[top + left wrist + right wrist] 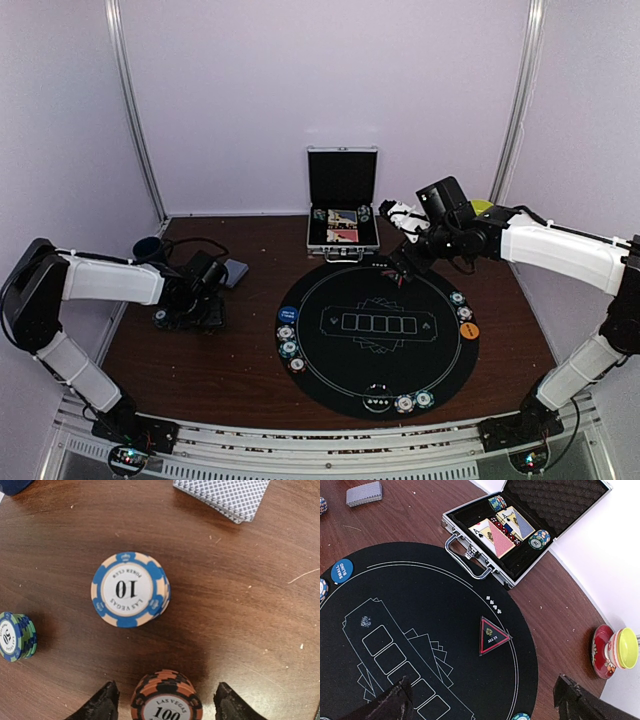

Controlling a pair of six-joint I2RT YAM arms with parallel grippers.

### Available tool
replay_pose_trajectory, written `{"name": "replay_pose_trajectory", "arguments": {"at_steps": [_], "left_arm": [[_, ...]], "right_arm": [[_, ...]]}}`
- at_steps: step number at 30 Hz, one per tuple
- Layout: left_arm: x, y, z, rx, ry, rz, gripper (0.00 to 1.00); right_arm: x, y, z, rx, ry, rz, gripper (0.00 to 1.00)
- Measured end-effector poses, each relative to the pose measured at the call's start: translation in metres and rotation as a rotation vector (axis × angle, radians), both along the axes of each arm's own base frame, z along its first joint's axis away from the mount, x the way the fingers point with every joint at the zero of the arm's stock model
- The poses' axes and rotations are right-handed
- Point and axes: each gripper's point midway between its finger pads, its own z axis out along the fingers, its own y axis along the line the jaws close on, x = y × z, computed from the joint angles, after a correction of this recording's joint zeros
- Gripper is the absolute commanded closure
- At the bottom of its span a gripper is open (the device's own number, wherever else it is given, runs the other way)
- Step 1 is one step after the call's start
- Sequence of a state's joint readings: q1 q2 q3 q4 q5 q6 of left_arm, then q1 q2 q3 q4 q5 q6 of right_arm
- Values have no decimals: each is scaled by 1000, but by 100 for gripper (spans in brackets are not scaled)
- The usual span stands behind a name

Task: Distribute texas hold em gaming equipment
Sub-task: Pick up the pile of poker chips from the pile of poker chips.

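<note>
Observe the left end effector (pixel 166 689) low over the dark brown wooden tabletop (pixel 250 610) at the left of the scene. Its two black fingers (pixel 102 705) stand apart, one on each side of a stack of orange-and-black striped poker chips marked 100 (pixel 166 702). A narrow gap shows on both sides, so nothing is gripped. Just beyond that stack stands a blue-and-cream striped chip stack marked 10 (pixel 129 590). A green-and-blue chip stack (pixel 15 636) sits to its left, and a slightly skewed deck of grey-blue-backed playing cards (pixel 225 495) lies farther off to the right. Note the right end effector (pixel 482 680) hovering above the far edge of the round black felt mat (pixel 445 605), fingers spread wide with nothing between them. A red-edged triangular "ALL IN" marker (pixel 491 636) lies on the mat close by. Around the mat's rim you find a round blue "SMALL BLIND" button (pixel 287 314), a round orange button (pixel 469 330), a left-edge chip group (pixel 289 347), a near-edge chip group (pixel 405 402) and a right-edge chip group (pixel 461 305). The open silver black-lined case (pixel 342 205) stands just beyond the mat with cards and chips inside. A dark blue mug (pixel 148 248) stands at the far left.
</note>
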State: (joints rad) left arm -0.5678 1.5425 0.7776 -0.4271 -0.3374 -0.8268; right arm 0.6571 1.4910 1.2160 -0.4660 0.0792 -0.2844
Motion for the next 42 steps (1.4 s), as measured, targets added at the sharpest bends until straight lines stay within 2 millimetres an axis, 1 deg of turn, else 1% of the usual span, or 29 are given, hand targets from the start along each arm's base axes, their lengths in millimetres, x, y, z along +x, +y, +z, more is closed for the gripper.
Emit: {"name": "replay_pose_trajectory", "arguments": {"at_steps": [9,15,20,25,29,33,35,36,39,42], "left_arm": [[1,1,-1,1,-2,4,42],[-3,4,0,1,-6,5,47],[-3,5,6,-7,-25,7,49],[-3,5,6,-8,-26,6,50],[-3,5,6,-8,-27,6,54],[-3,5,6,-8,-28,6,70],[-2,5,7,-5,-31,6,76],[-2,5,7,-6,-32,7,77],[-2,6,7,-5,-33,7,93],[-2,6,7,-5,-33,7,99]], "right_arm": [[0,0,-1,0,-1,0,0],[0,0,-2,0,0,0,0],[0,0,-2,0,0,0,0],[0,0,-2,0,0,0,0],[0,0,-2,0,0,1,0],[-2,2,-2,0,0,6,0],[-2,2,-2,0,0,6,0],[-1,2,-2,0,-1,6,0],[-1,2,-2,0,-1,6,0],[-2,2,-2,0,0,6,0]]}}
